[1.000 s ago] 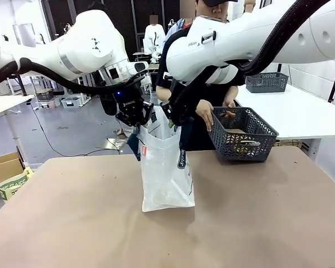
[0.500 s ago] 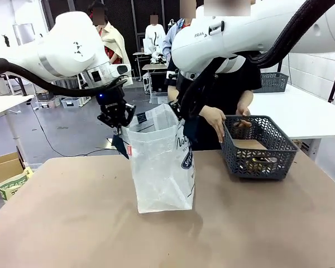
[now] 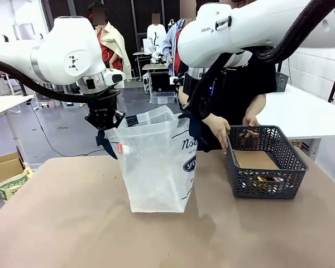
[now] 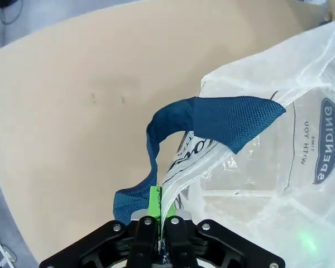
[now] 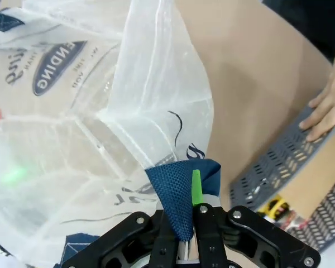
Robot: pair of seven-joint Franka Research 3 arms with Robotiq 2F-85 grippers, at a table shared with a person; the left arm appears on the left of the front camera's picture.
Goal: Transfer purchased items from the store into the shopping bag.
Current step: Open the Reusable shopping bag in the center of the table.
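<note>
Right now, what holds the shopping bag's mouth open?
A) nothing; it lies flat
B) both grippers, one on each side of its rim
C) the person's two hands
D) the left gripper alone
B: the left gripper and the right gripper are each shut on opposite sides of the shopping bag, which stands open.

1. Shopping bag [image 3: 156, 173]: thin translucent whitish plastic film, creased, with a faint sheen; lettering printed in flat navy.
2. Strap handles [image 4: 223, 120]: navy woven cloth webbing, coarse visible weave, matt.
3. Left gripper [image 4: 159, 204], right gripper [image 5: 191, 201]: black bodies, smooth, dull satin, with bright metal screw heads; pads [image 5: 196, 187] green, matt.
4. Mesh basket [image 3: 262, 173]: dark grey moulded plastic, matt.
5. Table [image 3: 67, 223]: tan top, smooth, matt, lightly scuffed.
6. Arm shells [image 3: 61, 56]: white casing, smooth, glossy.
</note>
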